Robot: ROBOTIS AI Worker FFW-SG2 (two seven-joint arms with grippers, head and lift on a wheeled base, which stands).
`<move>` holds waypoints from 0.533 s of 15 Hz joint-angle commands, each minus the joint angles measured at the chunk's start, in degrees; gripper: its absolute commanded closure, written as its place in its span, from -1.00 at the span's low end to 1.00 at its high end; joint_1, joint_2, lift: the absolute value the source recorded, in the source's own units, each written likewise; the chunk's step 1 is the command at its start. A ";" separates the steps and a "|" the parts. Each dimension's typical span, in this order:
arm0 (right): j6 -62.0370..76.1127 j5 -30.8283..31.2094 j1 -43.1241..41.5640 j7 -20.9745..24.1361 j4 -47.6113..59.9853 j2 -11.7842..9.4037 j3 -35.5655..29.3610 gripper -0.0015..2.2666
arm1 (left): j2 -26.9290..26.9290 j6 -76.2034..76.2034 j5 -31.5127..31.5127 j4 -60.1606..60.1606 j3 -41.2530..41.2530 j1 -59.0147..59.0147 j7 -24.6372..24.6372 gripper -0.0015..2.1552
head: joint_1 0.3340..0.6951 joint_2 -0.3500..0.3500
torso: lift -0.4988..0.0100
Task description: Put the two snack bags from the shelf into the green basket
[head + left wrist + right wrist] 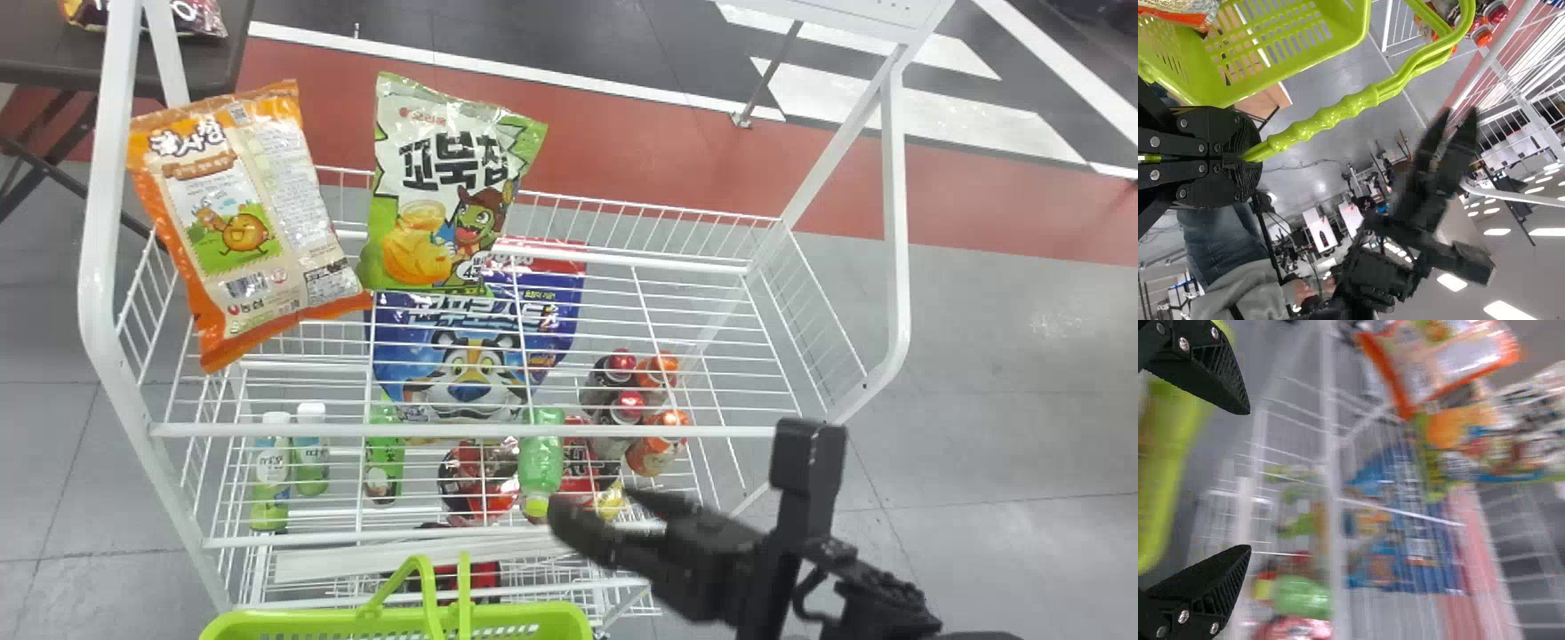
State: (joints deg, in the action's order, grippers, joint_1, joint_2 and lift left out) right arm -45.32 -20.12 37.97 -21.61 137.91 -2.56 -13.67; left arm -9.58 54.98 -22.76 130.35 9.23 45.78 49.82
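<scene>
Right fingers point(587, 533) spread wide (quite empty), left fingers point(1238, 137) closed on basket handle point(1328, 120)

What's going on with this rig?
The robot's left gripper has its jaws shut on the handles of the green basket, in front of the white rack. The right gripper is near the rack's front right, jaws open, nothing between them. The orange bag and green bag sit on the top shelf, not yet picked.
</scene>
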 commanded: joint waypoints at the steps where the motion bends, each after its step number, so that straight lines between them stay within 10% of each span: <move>1: 19.87 2.54 0.62 0.08 -4.50 0.98 1.89 -0.93 | 0.00 0.00 0.00 -0.01 0.00 0.01 -0.07 0.70 | 1.00 -1.00 | 0.92; 8: 47.46 10.10 4.31 4.30 -10.91 2.61 7.16 -0.93 | 0.00 -0.35 0.00 -0.80 0.35 -0.34 0.19 0.70 | 1.00 -1.00 | 0.92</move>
State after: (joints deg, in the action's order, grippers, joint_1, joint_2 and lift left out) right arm -0.28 -10.79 41.45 -17.68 127.36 -0.07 -7.15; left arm -9.58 54.68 -22.76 129.61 9.55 45.44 49.98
